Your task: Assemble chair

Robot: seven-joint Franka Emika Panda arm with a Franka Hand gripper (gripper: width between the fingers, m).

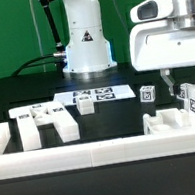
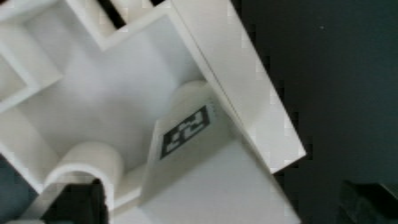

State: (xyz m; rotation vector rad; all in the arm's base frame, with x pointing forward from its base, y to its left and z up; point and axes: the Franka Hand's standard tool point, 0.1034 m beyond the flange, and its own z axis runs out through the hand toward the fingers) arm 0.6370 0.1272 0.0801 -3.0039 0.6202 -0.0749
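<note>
My pincer (image 1: 170, 79) hangs above the chair pieces (image 1: 192, 101) at the exterior view's right; it is spread open; the tagged slab (image 2: 199, 90) appears rigid, light and smooth; grasp across its thin edges.

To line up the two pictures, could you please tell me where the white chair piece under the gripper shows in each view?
Exterior view: the chair piece sits low at the exterior view's right, just behind the white front wall.
Wrist view: the chair piece fills most of the picture, close up, with one square tag showing.
Shared landmark: the black table beside the piece, in both views.
</note>
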